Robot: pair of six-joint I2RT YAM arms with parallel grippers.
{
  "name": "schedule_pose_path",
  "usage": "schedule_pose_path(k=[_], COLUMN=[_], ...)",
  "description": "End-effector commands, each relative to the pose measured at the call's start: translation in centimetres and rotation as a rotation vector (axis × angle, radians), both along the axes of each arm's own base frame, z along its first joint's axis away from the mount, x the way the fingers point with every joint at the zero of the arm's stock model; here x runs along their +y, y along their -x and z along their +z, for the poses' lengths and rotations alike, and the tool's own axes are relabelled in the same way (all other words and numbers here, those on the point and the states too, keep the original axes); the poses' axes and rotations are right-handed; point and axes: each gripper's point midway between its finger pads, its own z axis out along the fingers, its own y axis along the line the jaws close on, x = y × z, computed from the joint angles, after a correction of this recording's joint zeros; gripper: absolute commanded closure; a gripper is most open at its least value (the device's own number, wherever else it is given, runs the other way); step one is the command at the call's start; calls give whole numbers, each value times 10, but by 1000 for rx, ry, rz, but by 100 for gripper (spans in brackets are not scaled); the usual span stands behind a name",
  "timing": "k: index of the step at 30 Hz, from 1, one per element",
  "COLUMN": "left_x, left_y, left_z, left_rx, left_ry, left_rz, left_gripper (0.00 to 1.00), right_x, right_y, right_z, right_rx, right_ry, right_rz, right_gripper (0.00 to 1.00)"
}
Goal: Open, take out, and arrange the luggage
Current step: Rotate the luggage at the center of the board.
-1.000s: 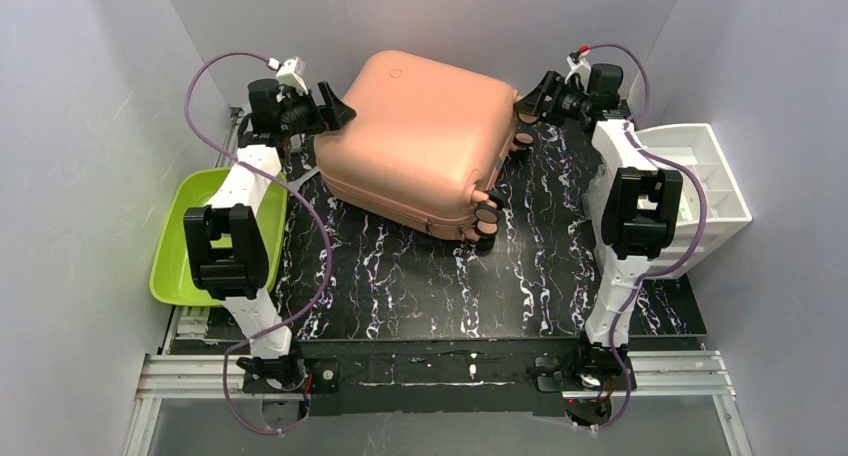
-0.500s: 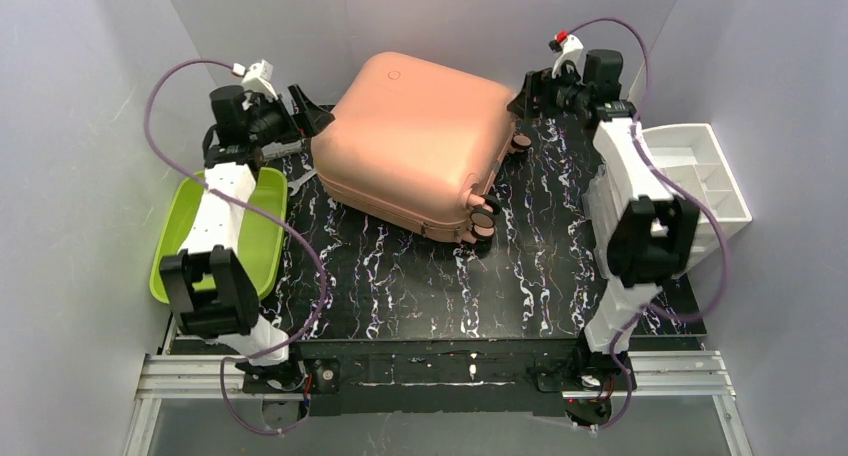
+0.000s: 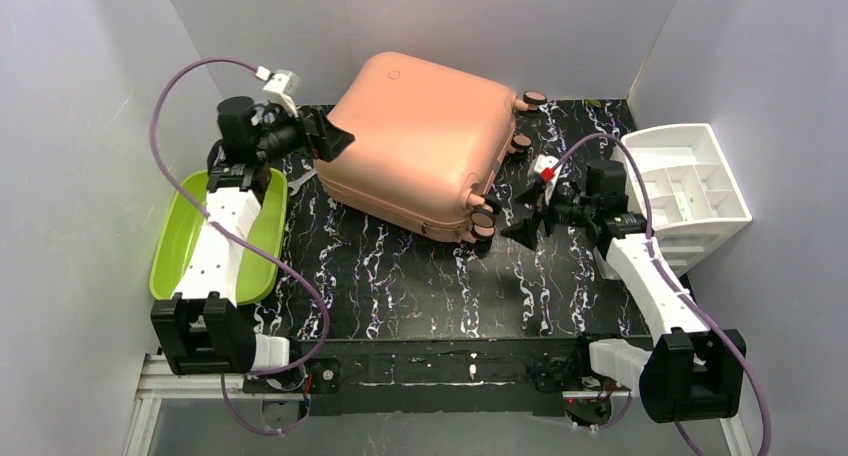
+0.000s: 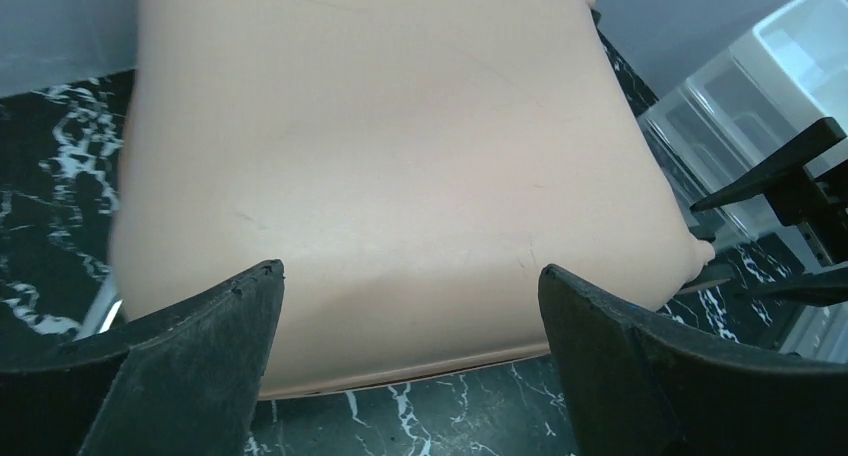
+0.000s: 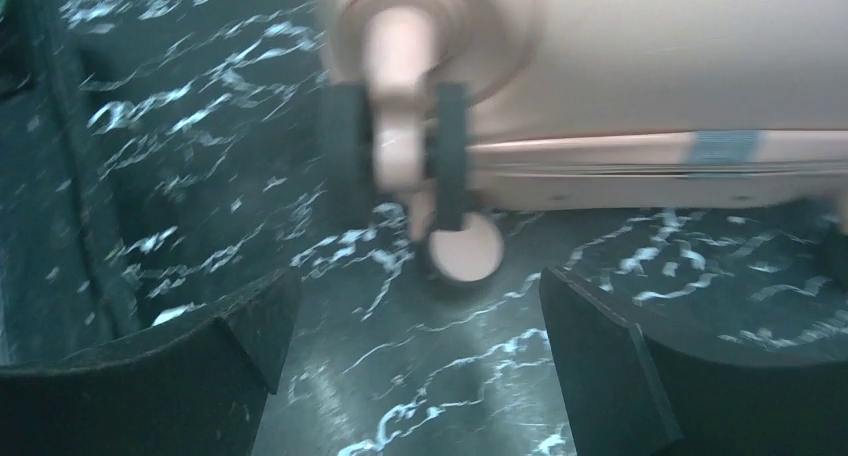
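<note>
Top external view: the right gripper (image 3: 525,216) has left the far corner of the luggage (image 3: 420,136) and now hangs at centre right of the frame, jaws spread, just beside the near wheels (image 3: 483,221). The left gripper (image 3: 325,136), also spread and holding nothing, has stayed at the case's left edge. Both arms have let go, and the salmon-pink shell lies closed at upper centre on the marbled black tabletop (image 3: 420,286), and turning the case is probably next. A lime-green tray (image 3: 180,246) sits at left and a white organizer (image 3: 690,176) at right.

Left wrist view: the luggage (image 4: 380,156) fills the frame, smooth, matte and rounded, faintly scuffed; the left gripper (image 4: 408,274) frames it without touching.

Right wrist view: blurred. A black-tyred twin wheel (image 5: 400,126) on a pink stem hangs above the open right gripper (image 5: 415,286).
</note>
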Motion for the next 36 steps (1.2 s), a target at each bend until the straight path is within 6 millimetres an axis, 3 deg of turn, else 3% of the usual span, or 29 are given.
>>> schedule_pose_path(k=[1,4,7,12,16,20,22,29,36], left_x=[-13,-5,0,20,19,7,2,-9,-21], left_y=[-8,-30,-51,-87,-106,-100,-93,-58,-28], left_z=[-12,-18,-23,-27,-53,-70,-78,-108,-99], left_rx=[18,49,62,61,140,196,216,295,268], left_ry=[-107,-124,-138,-195,-189,-142,-119,-78,-22], left_rz=[-4,44,84,166,134,74,48,-25,-85], left_gripper=[2,2,2,2,2,2,2,2,2], right_x=[18,22,34,66,78,67,59,17,-11], right_y=[51,58,53,21,-10,-41,-57,-96,-119], right_z=[0,0,2,5,13,12,21,41,40], right_rx=[-69,-93,-71,-81,-80,-100,-141,-270,-287], right_ry=[14,43,28,61,63,127,121,173,217], right_rz=[291,313,280,120,-3,-169,-259,-558,-680], right_gripper=[2,2,2,2,7,11,11,11,9])
